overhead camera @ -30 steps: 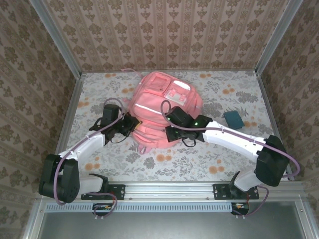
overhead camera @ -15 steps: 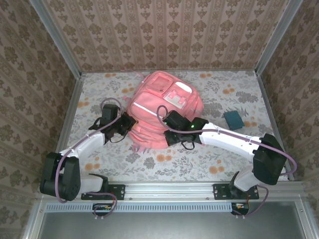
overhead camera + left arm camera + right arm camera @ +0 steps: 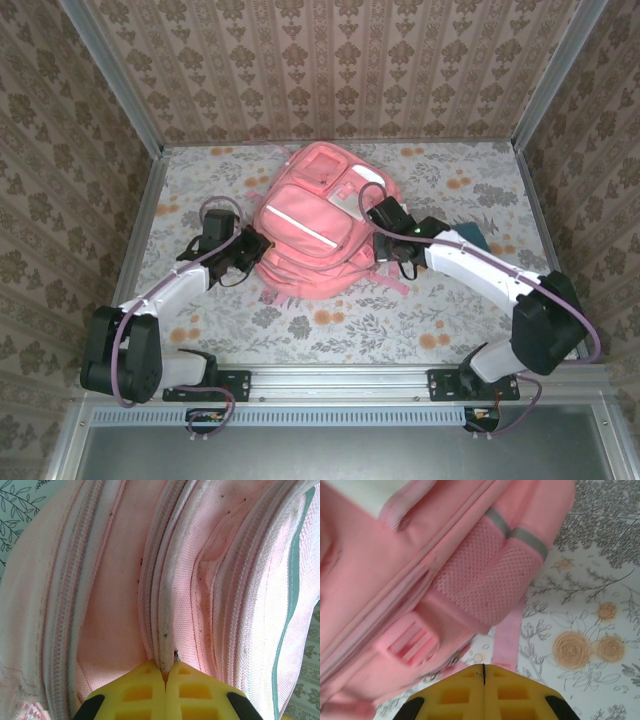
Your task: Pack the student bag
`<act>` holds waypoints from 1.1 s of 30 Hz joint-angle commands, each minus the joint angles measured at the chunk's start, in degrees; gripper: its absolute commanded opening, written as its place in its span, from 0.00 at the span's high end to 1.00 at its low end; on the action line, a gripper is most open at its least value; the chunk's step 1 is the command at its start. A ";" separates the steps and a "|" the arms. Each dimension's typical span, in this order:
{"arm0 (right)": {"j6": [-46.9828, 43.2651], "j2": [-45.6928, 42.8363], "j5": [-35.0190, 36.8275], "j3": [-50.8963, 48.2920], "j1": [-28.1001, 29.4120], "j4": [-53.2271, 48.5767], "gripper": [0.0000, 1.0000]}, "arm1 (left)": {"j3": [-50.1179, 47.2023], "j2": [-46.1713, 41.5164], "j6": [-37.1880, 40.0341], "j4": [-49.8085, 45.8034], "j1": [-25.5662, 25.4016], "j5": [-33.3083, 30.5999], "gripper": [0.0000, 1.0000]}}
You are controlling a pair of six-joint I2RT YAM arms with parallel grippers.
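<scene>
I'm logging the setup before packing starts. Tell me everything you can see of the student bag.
The student bag is a large salmon-pink fabric backpack lying front-up on the table, with several zipped pockets, a pale stripe, white patches, a mesh side pocket with grey trim and a buckle. The left gripper is shut on a piped seam at its left side; the right gripper is shut beside its right side.
</scene>
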 commanded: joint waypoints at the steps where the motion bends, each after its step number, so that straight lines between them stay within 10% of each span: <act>1: -1.81 2.72 -0.36 3.74 -0.62 1.08 1.00 | 0.04 0.09 1.82 -0.41 0.67 -1.48 1.00; 3: -4.97 2.90 -8.90 3.96 -0.52 2.73 0.99 | 0.38 0.08 2.23 -0.31 0.67 -0.66 1.00; 6: -9.82 1.47 -21.99 1.07 -0.51 4.09 0.68 | 1.06 0.10 2.79 -0.73 0.64 -0.12 1.00; 12: -16.45 0.23 -28.27 -1.67 0.08 3.30 0.54 | 1.53 0.14 2.79 -1.08 0.68 -0.06 1.00; 33: -21.37 6.70 -18.80 0.20 2.65 7.60 0.90 | 1.59 0.06 2.81 -1.60 0.76 -0.34 1.00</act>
